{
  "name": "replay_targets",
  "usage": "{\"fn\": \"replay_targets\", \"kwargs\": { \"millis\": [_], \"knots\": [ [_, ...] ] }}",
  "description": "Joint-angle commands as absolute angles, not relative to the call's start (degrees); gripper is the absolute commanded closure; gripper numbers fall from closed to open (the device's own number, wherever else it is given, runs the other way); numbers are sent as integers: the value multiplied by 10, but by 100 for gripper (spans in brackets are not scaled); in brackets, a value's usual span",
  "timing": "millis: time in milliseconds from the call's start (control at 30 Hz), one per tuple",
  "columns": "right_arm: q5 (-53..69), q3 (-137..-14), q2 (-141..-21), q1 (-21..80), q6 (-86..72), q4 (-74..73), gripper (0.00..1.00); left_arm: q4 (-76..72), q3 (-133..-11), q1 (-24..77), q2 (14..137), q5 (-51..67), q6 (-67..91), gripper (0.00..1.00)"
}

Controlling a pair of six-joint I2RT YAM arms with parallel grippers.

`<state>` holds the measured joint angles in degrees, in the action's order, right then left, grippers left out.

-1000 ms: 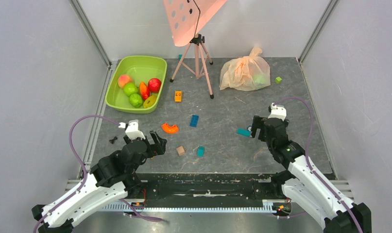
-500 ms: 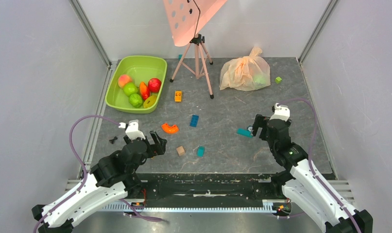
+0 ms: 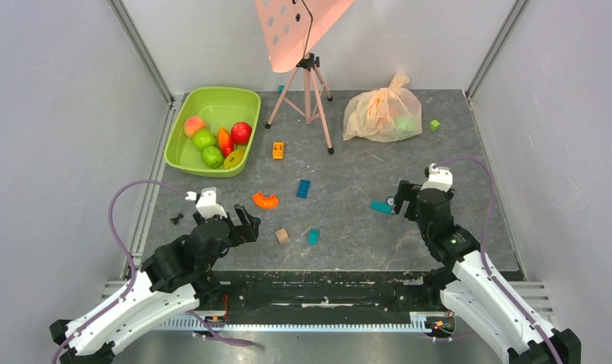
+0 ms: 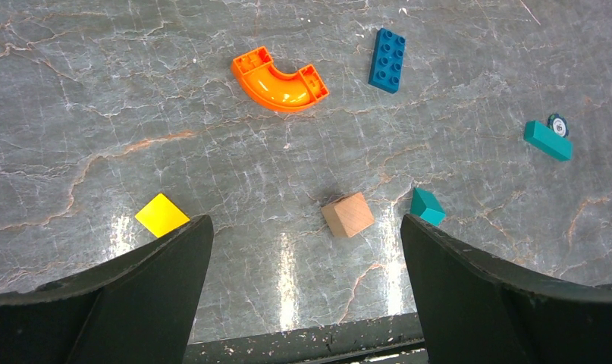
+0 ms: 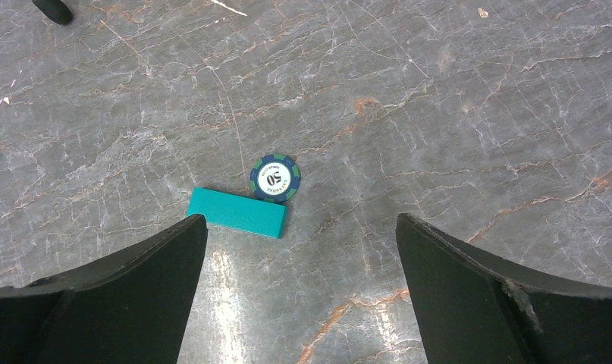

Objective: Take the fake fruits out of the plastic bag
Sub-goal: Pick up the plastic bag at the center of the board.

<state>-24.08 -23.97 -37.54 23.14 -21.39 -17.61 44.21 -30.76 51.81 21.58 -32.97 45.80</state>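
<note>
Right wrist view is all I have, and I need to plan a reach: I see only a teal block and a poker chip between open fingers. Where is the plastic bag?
Observer: The plastic bag sits at the far right of the table, well beyond the right gripper and almost straight ahead of it.
Operator: Any fruit inside?
Observer: One green fruit shows through its right side; whether there are more, I cannot tell.
Operator: Is the left arm in my way?
Observer: No, the left gripper hangs open and empty at the near left, far from the bag.
</note>
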Motion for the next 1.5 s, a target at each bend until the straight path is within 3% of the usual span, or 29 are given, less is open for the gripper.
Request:
{"fn": "replay_targets", "kwargs": {
  "millis": [0,500,833,1200,1467],
  "knots": [
    [-251,-237,-369,232,-217,-151,2,430,-308,516,216,-345,468,0],
    [-243,-236,-368,232,-222,-151,2,425,-315,516,226,-344,465,0],
    [-197,-272,-396,232,-216,-167,2,364,-419,510,398,-332,394,0],
    [-192,-292,-435,229,-206,-171,2,332,-485,374,487,-203,326,0],
    [-171,-437,-583,184,-173,-164,2,368,-472,313,450,-155,296,0]
  ]
}}
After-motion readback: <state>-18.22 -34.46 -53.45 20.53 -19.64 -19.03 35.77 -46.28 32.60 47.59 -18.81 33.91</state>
